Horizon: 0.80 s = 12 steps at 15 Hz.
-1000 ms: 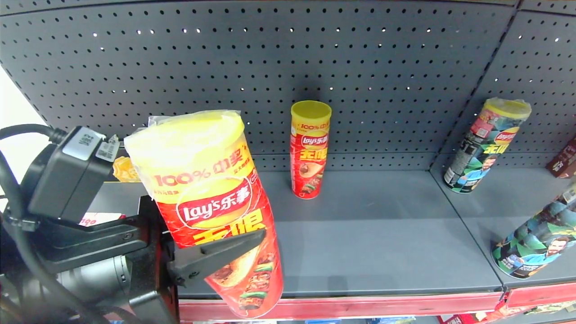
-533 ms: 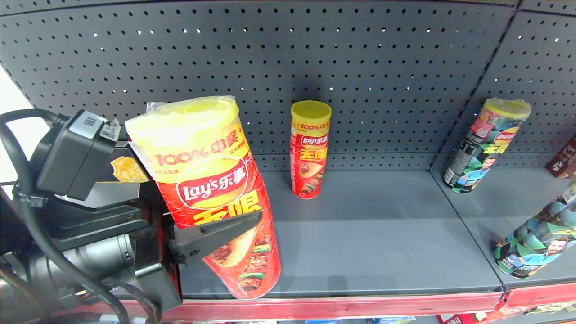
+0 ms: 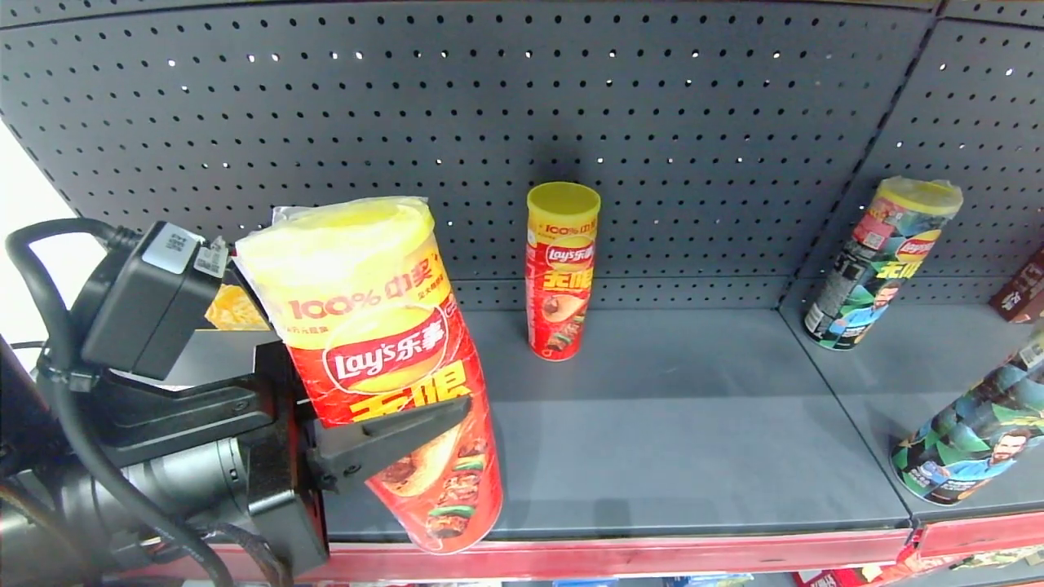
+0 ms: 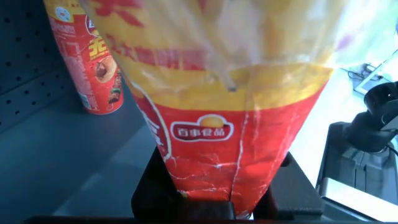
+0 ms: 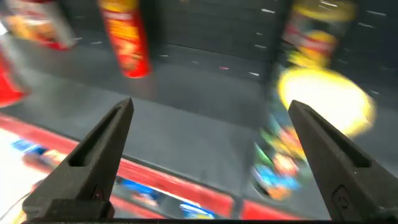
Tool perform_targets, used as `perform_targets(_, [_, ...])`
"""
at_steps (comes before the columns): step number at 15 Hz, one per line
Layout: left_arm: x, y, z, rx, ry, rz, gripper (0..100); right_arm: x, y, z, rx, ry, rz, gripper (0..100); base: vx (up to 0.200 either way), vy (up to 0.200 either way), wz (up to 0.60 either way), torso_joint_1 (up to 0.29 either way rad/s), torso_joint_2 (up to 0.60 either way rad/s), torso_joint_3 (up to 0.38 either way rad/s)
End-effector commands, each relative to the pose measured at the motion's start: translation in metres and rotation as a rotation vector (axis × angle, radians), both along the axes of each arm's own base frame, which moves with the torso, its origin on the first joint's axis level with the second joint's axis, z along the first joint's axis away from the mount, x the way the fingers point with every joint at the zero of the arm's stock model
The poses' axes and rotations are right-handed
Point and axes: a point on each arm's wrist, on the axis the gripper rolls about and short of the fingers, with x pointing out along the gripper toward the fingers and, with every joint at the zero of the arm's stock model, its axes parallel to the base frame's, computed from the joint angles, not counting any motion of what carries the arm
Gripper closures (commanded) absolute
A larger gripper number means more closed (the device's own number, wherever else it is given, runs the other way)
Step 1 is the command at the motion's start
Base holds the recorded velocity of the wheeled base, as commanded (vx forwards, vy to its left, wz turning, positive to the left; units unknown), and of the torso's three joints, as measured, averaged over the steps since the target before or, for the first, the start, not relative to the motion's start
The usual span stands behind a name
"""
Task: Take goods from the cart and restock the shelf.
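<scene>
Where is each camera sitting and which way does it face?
Head view: on the head, facing forward-down at the shelf; left arm lower left, jaws shut on the held can.
Left wrist view: on that wrist, looking along the held can; jaws at its base.
Right wrist view: on that wrist, facing the shelf between open jaws.
Shared: the standing red can shows in all three.

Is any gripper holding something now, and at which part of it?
The left gripper holds the red chip can around the lower half of its body, lid up. The right gripper is open and holds nothing.
</scene>
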Motion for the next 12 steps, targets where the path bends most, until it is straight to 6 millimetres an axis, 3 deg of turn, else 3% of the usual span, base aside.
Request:
perform_targets(1, [0.0, 0.0, 0.0, -0.002, 0.0, 0.0, 100, 0.039, 0.019, 0.018, -0.032, 0.086, 0.112, 0, 0.0, 0.0, 0.0, 0.0, 0.0, 0.0])
perform_targets(2, [0.0, 0.0, 0.0, -0.002, 0.0, 0.002, 100, 0.054, 0.03, 0.027, -0.042, 0.108, 0.161, 0, 0.0, 0.0, 0.0, 0.0, 0.0, 0.0])
perform_targets(6, [0.001, 0.003, 0.0, -0.002, 0.0, 0.014, 100, 0.077, 0.062, 0.036, -0.074, 0.155, 0.323, 0, 0.0, 0.0, 0.0, 0.0, 0.0, 0.0])
perform_targets(9, [-0.002, 0.005, 0.001, -0.007, -0.005, 0.017, 100, 0.102, 0.086, 0.034, -0.076, 0.151, 0.38, 0, 0.0, 0.0, 0.0, 0.0, 0.0, 0.0])
perform_targets(12, [-0.002, 0.005, 0.001, -0.007, -0.005, 0.015, 100, 0.123, 0.097, 0.028, -0.125, 0.149, 0.352, 0, 0.0, 0.0, 0.0, 0.0, 0.0, 0.0])
